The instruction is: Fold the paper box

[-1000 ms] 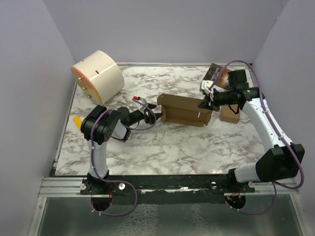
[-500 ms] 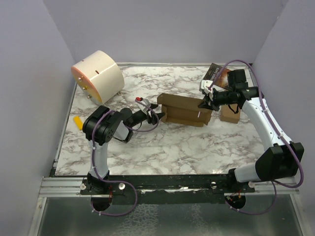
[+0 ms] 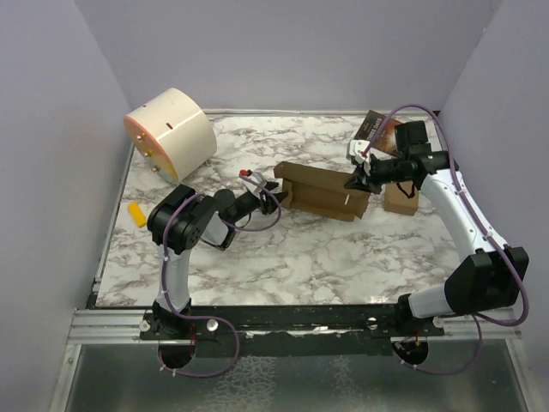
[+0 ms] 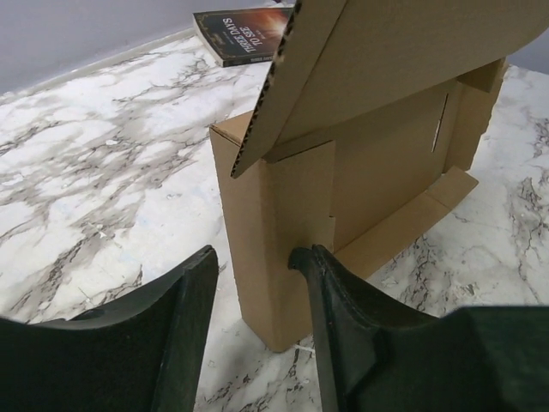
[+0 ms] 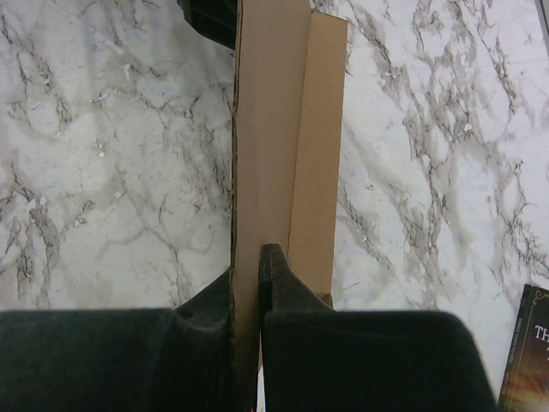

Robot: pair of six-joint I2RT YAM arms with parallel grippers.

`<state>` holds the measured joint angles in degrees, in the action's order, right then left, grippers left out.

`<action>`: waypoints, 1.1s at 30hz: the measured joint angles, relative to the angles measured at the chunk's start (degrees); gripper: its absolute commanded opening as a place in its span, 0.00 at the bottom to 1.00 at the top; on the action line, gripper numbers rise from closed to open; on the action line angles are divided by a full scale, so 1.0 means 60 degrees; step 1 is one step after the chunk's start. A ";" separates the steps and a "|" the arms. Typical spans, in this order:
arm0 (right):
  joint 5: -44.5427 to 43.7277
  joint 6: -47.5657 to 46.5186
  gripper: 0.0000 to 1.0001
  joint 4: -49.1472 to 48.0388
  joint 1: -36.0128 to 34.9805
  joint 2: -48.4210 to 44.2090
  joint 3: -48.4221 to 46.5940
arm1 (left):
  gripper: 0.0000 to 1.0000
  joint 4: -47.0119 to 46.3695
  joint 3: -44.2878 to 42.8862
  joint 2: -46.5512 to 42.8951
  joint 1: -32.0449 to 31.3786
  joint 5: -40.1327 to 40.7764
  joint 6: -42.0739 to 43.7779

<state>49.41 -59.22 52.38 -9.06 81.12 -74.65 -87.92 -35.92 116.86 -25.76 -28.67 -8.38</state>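
Paper box (image 3: 324, 190) half-folded. Right tool (image 3: 355, 181), arm reaching in, pinches its flap; left tool (image 3: 274, 198), arm low, open astride its end.

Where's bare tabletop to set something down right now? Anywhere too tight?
Biggest free patch: bare marble table between the paper box and the arm bases. Also free: the back strip between the cream drum and the booklet. Crowded: far right, where booklet, small brown box and right arm bunch; and the box's left end, by the left fingers.
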 measured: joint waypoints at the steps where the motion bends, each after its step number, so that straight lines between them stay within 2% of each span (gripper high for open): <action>1: 0.0004 0.0000 0.01 0.0000 0.0000 0.0018 0.0000 | 0.43 0.0007 -0.0022 0.0000 -0.0018 0.0051 0.0000; 5: 0.0004 0.0000 0.01 -0.0015 0.0000 0.0062 -0.0015 | 0.35 0.0022 -0.0058 0.0000 -0.0044 0.0226 0.0000; 7: 0.0004 0.0000 0.01 -0.0015 0.0000 0.0062 -0.0015 | 0.35 0.0022 -0.0058 0.0000 -0.0044 0.0270 -0.0004; 13: 0.0015 0.0000 0.01 -0.0004 -0.0004 0.0102 -0.0051 | 0.51 0.0018 -0.0127 0.0066 -0.0087 0.0357 0.0011; 16: 0.0029 0.0000 0.01 0.0000 -0.0004 0.0109 -0.0051 | 0.55 0.0018 -0.0233 0.0149 -0.0087 0.0357 0.0062; 29: 0.0153 -0.0004 0.01 0.0091 0.0000 0.0291 -0.0197 | 0.58 0.0404 -0.0769 0.0262 -0.0087 0.0353 0.0175; 33: 0.0219 -0.0007 0.01 0.0142 0.0000 0.0361 -0.0240 | 0.55 0.0667 -0.0980 0.0284 -0.0087 0.0353 0.0033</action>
<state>50.72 -59.27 53.23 -9.06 83.29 -76.09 -83.92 -41.80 118.56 -26.28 -26.55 -8.19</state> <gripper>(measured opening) 0.017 0.574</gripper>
